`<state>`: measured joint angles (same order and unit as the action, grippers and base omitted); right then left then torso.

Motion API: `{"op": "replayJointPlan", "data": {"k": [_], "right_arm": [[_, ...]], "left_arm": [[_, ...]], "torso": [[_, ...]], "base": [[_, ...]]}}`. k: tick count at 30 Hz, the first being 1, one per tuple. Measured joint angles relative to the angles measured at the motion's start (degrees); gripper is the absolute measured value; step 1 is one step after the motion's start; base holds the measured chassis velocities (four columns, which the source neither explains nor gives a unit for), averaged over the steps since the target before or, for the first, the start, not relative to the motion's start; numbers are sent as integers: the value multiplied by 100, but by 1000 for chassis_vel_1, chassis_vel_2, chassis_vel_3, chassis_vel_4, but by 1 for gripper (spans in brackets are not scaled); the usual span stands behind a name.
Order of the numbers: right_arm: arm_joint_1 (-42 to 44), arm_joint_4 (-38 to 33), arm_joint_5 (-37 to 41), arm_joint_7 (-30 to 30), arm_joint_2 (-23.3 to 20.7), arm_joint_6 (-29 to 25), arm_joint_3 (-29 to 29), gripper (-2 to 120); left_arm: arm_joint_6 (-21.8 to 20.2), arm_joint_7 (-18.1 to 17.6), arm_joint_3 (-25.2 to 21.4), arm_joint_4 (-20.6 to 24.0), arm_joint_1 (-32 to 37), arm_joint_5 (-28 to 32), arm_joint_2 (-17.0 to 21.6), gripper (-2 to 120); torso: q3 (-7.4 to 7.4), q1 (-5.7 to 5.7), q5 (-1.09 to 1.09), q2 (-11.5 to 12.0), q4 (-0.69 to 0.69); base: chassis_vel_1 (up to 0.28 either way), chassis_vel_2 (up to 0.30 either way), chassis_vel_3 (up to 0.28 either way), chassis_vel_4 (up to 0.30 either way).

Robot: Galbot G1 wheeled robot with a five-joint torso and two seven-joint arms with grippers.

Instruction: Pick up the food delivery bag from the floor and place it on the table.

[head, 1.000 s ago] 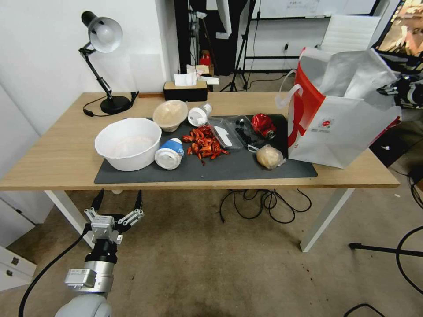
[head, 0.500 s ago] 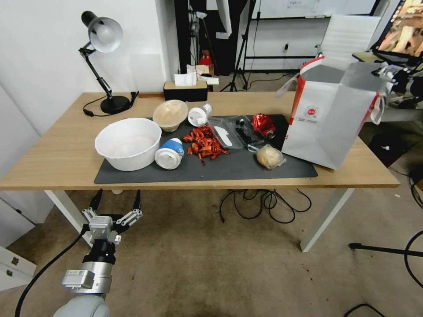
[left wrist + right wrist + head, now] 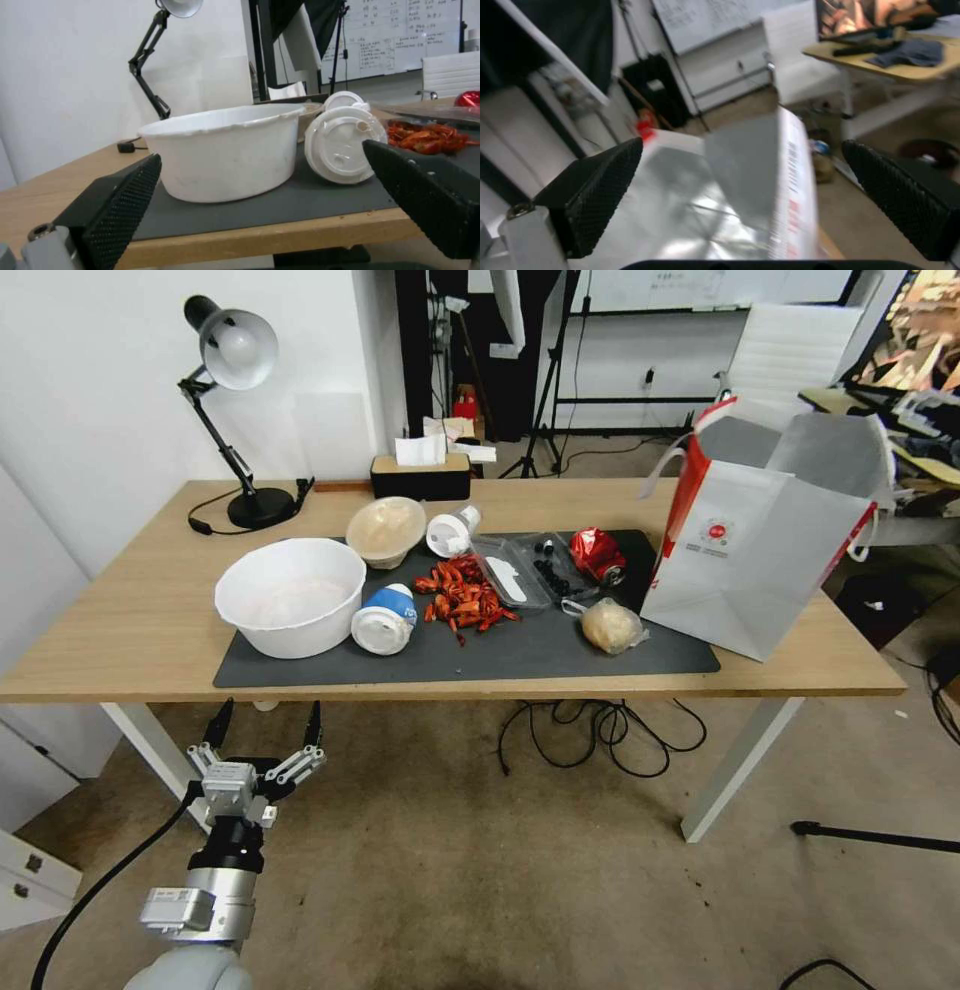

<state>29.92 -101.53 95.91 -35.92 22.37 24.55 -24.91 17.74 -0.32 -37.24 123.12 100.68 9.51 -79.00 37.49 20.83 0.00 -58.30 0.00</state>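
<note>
The table [image 3: 120, 640] carries the food delivery bag [image 3: 760, 560], which stands open on its right end, one corner on the dark mat [image 3: 520, 655]. The right claw [image 3: 740, 198] sits to the right of the bag's mouth, fingers spread apart and empty. The left claw [image 3: 262, 740] hangs below the table's front edge, fingers spread.

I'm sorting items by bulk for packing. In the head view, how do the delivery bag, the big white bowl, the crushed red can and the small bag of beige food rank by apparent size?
1. White paper delivery bag with red side panels
2. Large white plastic bowl
3. Small clear plastic bag of beige food and crushed red can: they look alike, so unranked.
</note>
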Motion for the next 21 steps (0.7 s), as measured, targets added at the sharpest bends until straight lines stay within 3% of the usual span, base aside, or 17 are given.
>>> {"op": "replayJointPlan", "data": {"k": [3, 4, 6, 9, 15, 21], "right_arm": [[865, -408, -106, 814, 40, -723, -729, 100], [865, -408, -106, 814, 40, -723, -729, 100], [1843, -874, -557, 1587, 231, -1215, -1432, 100], [2476, -1393, -944, 2036, 562, -1533, -1824, 100], [3310, -1984, -1528, 2453, 1045, -2023, -2061, 100], [4532, -2477, -2954, 2880, 1707, -2791, -2071, 100]], "left_arm": [[0, -1, -44, 56, -19, 51, 6, 100], [0, -1, -44, 56, -19, 51, 6, 100], [-2, -1, -67, 78, -39, 90, 19, 100], [-3, 0, -87, 112, -23, 99, 27, 100], [-5, 27, -126, 117, -20, 130, 31, 100], [-1, 56, -153, 160, -30, 142, 28, 100]], "torso": [[0, 0, -1, 0, 0], [0, 0, -1, 0, 0], [0, 0, 2, 0, -4], [-1, 0, 0, 0, -3], [0, 0, -2, 0, 2], [-1, 0, -1, 0, -1]], "base": [[0, 0, 0, 0], [0, 0, 0, 0], [0, 0, 0, 0], [0, 0, 0, 0], [0, 0, 0, 0], [0, 0, 0, 0]]}}
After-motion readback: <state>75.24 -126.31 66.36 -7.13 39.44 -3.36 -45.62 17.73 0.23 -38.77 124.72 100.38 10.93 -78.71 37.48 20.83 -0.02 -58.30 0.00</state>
